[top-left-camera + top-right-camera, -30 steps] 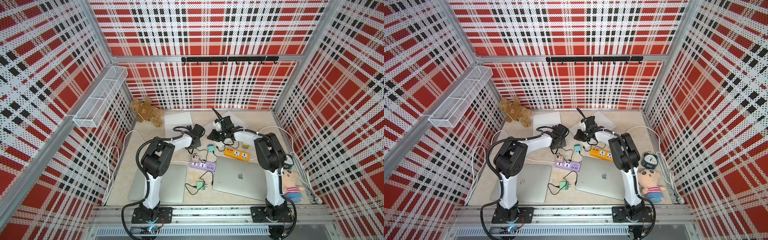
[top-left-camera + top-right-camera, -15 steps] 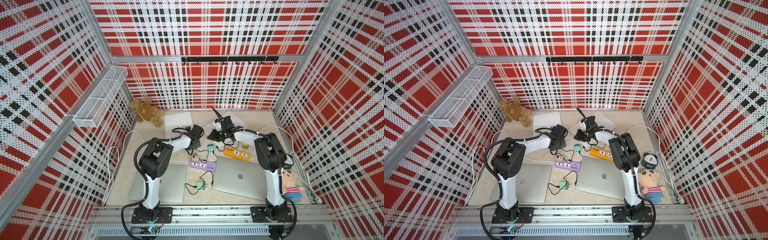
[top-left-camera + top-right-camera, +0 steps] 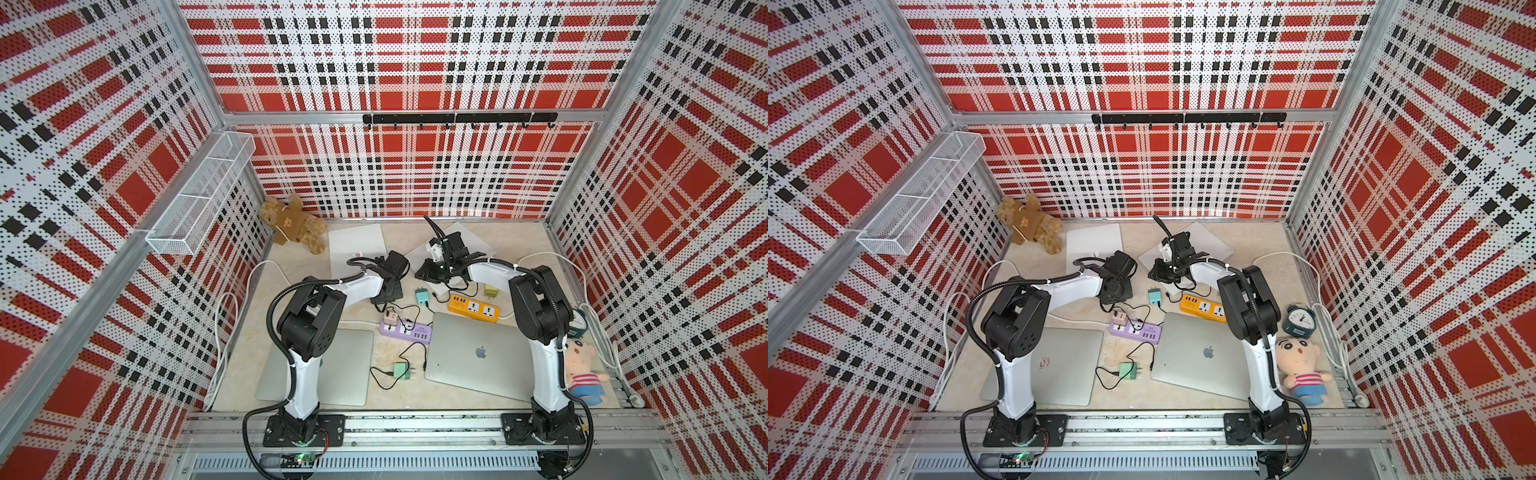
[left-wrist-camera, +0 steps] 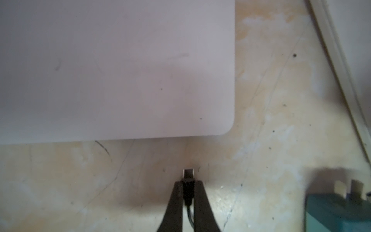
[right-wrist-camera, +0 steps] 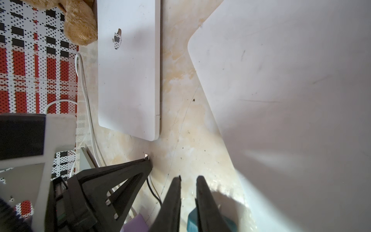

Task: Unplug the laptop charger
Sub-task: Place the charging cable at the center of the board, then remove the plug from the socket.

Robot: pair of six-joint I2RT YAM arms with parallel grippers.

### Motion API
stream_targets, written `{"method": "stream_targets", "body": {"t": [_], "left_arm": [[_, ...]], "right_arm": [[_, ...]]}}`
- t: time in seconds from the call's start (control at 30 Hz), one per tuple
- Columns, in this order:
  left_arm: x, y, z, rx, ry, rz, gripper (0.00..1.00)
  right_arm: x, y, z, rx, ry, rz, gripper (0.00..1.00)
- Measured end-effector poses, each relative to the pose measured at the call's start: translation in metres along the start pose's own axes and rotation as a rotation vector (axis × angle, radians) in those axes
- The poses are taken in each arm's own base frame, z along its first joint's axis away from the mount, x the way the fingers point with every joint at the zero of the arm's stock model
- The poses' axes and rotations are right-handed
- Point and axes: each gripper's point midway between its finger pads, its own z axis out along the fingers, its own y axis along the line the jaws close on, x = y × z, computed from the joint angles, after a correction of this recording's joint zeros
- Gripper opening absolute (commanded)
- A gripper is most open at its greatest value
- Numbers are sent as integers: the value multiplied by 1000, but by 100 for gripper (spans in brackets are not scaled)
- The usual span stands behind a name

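My left gripper [image 4: 188, 182] is shut on the laptop charger's black plug [image 4: 188, 190]. The plug's metal tip [image 4: 189, 173] is bare and hangs over the floor, a short way off the near edge of the white laptop [image 4: 120, 70]. In both top views the left gripper [image 3: 385, 296] [image 3: 1116, 293] sits by that laptop's near right corner. A thin black cable [image 3: 409, 308] runs from it to the pink adapter [image 3: 390, 322] on the purple power strip [image 3: 409, 331]. My right gripper [image 5: 188, 177] is slightly open and empty, above a teal charger [image 5: 192, 221].
A second white laptop [image 5: 291, 90] lies tilted at the back right. Two grey laptops [image 3: 478, 357] [image 3: 349, 365], an orange power strip [image 3: 473, 308], a green charger [image 3: 401, 370], a teddy bear [image 3: 293, 224], a doll [image 3: 582, 370] and a clock [image 3: 1300, 320] lie around. White cords [image 3: 226, 332] run along both side walls.
The left arm has shifted only slightly, still holding the plug. The right arm has stayed where it was.
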Motion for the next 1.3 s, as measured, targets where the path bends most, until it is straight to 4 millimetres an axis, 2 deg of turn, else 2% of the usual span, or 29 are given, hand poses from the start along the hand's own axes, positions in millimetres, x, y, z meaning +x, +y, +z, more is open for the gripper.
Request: {"method": "stream_targets", "body": {"t": [0.13, 0.2, 0.33, 0.43, 0.6, 0.77, 0.87, 0.97, 1.1, 1.3], "left_arm": [[0, -3, 0, 14, 4, -1, 2], [0, -5, -1, 26, 7, -3, 20], [0, -11, -3, 59, 12, -8, 37], [1, -12, -5, 66, 14, -9, 43], [-3, -15, -13, 92, 3, -10, 48], [-20, -21, -40, 156, -67, -5, 50], [-31, -22, -66, 204, -130, 3, 53], [-38, -15, -94, 246, -192, 12, 54], [-37, 3, -120, 274, -245, 34, 58], [-20, 20, -139, 291, -255, 89, 59]], "right_arm": [[-1, 1, -2, 5, -4, -4, 18], [-3, 3, -6, 6, -11, -9, 18], [-9, 10, -17, 8, -31, -21, 18], [-11, 14, -24, 17, -45, -30, 18], [-10, 15, -42, 58, -65, -58, 20], [-5, 17, -65, 110, -92, -72, 23], [0, 21, -79, 132, -116, -78, 23], [10, 25, -89, 147, -128, -81, 25], [33, 33, -92, 153, -118, -71, 26], [68, 41, -94, 124, -100, -26, 26]]}}
